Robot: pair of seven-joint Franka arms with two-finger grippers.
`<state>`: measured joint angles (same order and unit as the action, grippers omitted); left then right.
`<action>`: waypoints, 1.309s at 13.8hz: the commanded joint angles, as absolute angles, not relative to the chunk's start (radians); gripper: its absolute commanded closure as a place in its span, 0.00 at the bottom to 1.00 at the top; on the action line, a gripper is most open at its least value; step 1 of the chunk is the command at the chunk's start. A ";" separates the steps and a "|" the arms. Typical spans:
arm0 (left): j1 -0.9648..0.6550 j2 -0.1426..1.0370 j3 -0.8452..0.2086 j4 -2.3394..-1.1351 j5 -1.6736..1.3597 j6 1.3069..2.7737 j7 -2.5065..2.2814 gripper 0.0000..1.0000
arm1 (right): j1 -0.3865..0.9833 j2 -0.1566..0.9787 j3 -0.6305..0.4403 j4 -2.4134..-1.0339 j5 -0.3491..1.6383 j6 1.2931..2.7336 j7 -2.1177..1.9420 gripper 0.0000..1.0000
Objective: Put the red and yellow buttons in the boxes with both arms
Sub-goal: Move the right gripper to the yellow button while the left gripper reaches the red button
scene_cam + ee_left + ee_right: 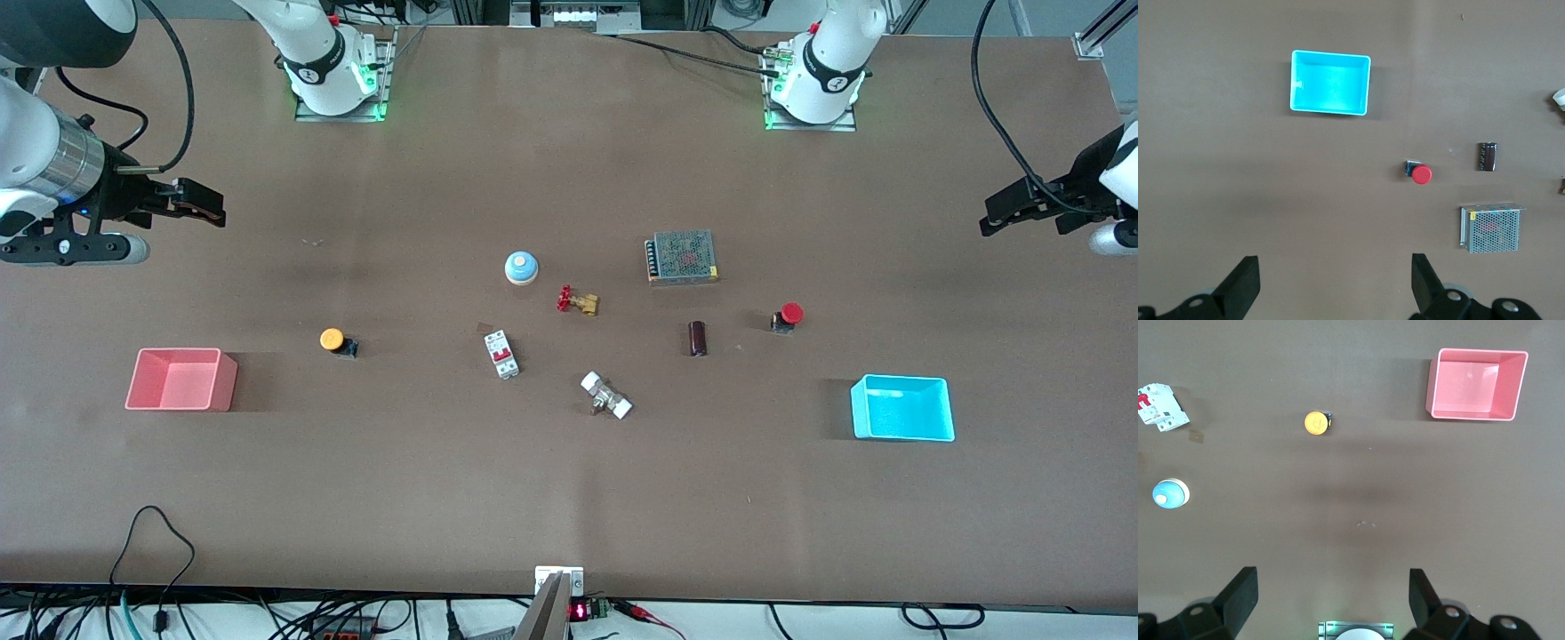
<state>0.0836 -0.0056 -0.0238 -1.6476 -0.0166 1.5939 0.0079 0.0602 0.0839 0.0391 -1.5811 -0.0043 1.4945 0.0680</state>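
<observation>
Both arms waited raised over the bench (569,498), one at each end. The left gripper (1022,207) hung with its jaws spread wide and nothing between them; below its fingers (1245,283) lay bare bench, with the red button (789,316) near it and the cyan box (902,408) a little farther off, both untouched. The right gripper (200,204) was likewise spread and empty; the yellow button (334,340) stood near it, and the pink box (180,380) lay beside that button, toward the right arm's end of the bench. Each button stood apart from its nearest box. The grey mesh-topped unit (682,257) sat near the red button.
</observation>
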 commanded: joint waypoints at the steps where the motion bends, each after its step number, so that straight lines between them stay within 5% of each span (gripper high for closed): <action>1: 0.097 -0.044 -0.025 -1.690 -0.014 1.588 0.026 0.00 | 0.058 0.077 0.038 -1.578 0.009 1.479 0.074 0.00; 10: 0.091 0.115 -0.018 -1.660 -0.029 1.636 0.018 0.00 | 0.061 0.084 0.037 -1.597 0.008 1.495 0.071 0.00; 18: -0.015 0.287 -0.026 -1.782 -0.026 1.876 0.018 0.00 | 0.106 0.087 0.038 -1.959 0.005 2.032 0.089 0.00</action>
<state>0.0145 0.2649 -0.0301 -1.7306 -0.0166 1.8066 0.0070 0.0879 0.1055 0.0397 -1.8693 -0.0043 1.9268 0.0730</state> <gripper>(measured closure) 0.000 0.000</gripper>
